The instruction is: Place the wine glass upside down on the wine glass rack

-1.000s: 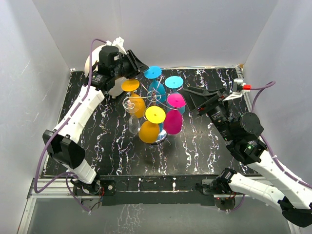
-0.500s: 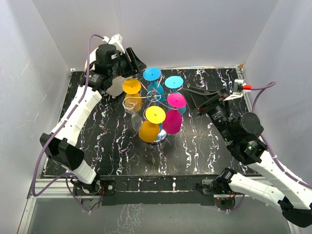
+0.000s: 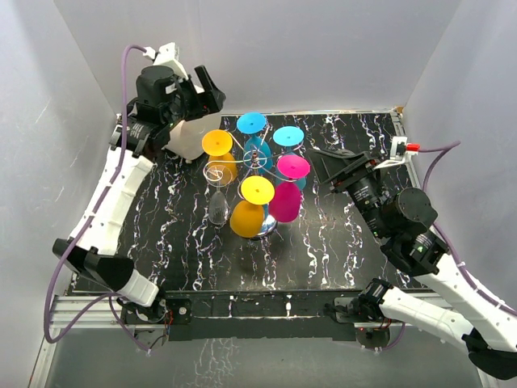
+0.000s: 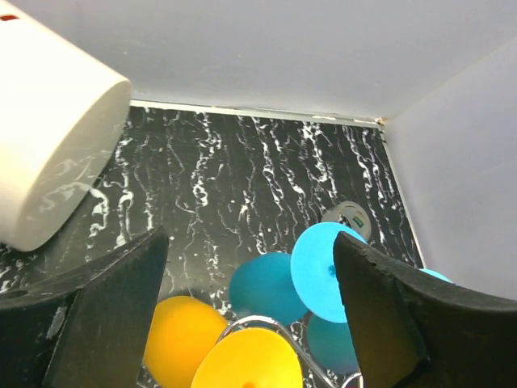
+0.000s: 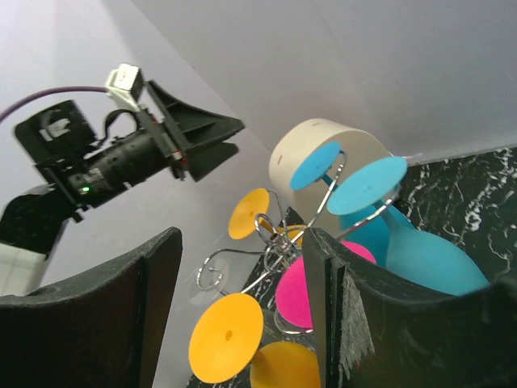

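The wine glass rack (image 3: 255, 161) stands mid-table, a silver wire stand with several coloured glasses hanging upside down. An orange wine glass (image 3: 219, 144) hangs on its back-left arm, foot up, bowl below; it fills the bottom of the left wrist view (image 4: 250, 360) and shows small in the right wrist view (image 5: 249, 214). My left gripper (image 3: 212, 92) is open, above and behind that glass, touching nothing (image 4: 249, 242). My right gripper (image 3: 320, 166) stands open to the right of the rack, empty (image 5: 242, 242). A clear glass (image 3: 218, 206) hangs at the rack's left.
A big cream cylinder (image 3: 187, 137) stands at the back left, just below my left gripper. Blue (image 3: 252, 123), cyan (image 3: 287, 136), magenta (image 3: 292, 166) and yellow (image 3: 257, 189) glass feet crowd the rack. White walls enclose the black marbled table (image 3: 339, 242).
My left gripper has opened, let go of the orange glass and drawn back up and to the left. The orange glass stays hanging on the rack. The right arm has barely moved.
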Tool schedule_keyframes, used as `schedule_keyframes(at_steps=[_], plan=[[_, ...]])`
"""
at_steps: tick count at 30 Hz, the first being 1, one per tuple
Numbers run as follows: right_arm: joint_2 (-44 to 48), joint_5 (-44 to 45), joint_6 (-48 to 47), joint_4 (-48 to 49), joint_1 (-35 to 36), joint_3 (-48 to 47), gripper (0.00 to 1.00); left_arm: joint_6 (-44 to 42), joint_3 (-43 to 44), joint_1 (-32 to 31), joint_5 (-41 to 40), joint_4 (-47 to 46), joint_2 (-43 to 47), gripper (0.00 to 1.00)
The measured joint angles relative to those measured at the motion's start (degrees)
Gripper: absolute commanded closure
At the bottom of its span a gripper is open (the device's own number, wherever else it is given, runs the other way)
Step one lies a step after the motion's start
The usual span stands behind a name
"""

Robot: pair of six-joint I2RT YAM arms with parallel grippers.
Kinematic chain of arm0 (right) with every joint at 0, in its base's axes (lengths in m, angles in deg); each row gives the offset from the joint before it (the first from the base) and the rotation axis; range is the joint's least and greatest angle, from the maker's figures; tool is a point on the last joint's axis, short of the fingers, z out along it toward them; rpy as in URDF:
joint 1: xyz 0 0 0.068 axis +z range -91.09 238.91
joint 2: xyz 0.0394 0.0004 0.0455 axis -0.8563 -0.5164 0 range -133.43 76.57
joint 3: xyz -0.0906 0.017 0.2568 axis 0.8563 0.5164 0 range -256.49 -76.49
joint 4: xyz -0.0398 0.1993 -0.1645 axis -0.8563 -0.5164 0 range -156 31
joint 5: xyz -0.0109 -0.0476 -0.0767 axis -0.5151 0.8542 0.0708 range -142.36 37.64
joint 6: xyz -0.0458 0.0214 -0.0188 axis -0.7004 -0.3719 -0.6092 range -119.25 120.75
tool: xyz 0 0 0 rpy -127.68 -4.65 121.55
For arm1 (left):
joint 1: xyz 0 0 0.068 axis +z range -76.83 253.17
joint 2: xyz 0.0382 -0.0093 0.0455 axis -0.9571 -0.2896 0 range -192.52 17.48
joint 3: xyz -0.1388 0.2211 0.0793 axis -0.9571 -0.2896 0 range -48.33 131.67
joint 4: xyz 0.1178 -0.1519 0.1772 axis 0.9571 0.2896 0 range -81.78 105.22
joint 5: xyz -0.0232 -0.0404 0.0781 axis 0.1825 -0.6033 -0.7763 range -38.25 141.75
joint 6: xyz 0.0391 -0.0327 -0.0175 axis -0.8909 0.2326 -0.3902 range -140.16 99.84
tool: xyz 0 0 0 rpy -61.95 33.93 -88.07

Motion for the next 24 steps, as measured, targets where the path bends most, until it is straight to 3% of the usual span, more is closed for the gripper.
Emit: schedule_keyframes(at_steps=[6, 14, 24], plan=[[0.5, 5.0, 2.4, -9.9, 0.0, -1.8, 0.37, -4.6, -2.6, 0.2, -3.5, 4.2, 7.0, 0.07], [4.0, 15.7, 6.7, -30.7, 0.0, -5.0, 0.35, -9.1, -27.3, 0.2, -4.9, 3.3, 33.9, 0.01], [10.1, 31.4, 6.9, -45.0, 0.0, -9.3, 0.34, -11.2, -36.7, 0.2, -10.5, 2.4, 48.7, 0.01]])
